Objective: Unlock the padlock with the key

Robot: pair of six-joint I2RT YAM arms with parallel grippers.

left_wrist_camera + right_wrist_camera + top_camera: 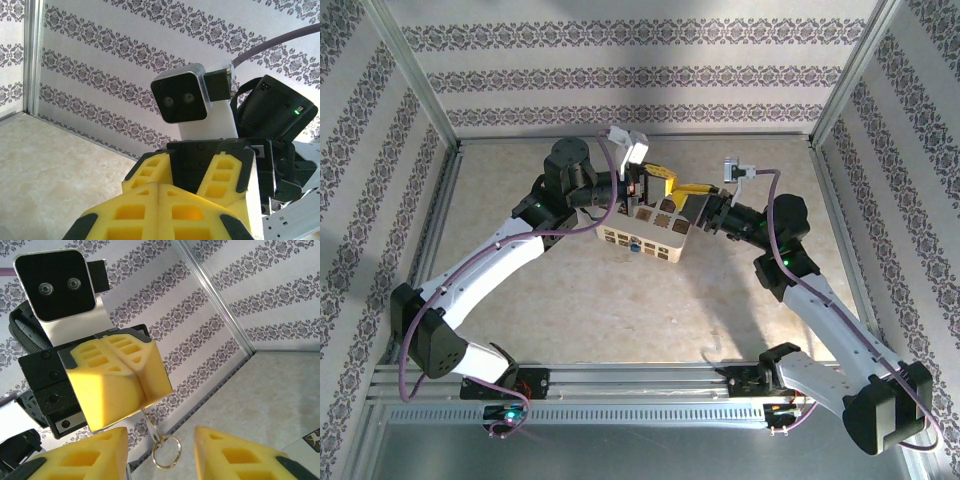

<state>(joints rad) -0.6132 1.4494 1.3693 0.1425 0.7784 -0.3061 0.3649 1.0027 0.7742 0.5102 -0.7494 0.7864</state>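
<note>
Over the cream box (645, 237) at the tabletop's far middle, the left tool (134, 384) pinches the key (150, 426), a thin silvery sliver hanging lengthwise downward, ring (166, 452) lowest, facing the right tool (161, 440), its fingers spread apart.

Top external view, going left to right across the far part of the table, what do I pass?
Left arm's dark round joint → cream box → right wrist camera → right arm's dark joint.

A cream box (660, 232) with dark square tiles sits on the beige table (650, 310), enclosed by damask-striped walls (620, 80).
</note>
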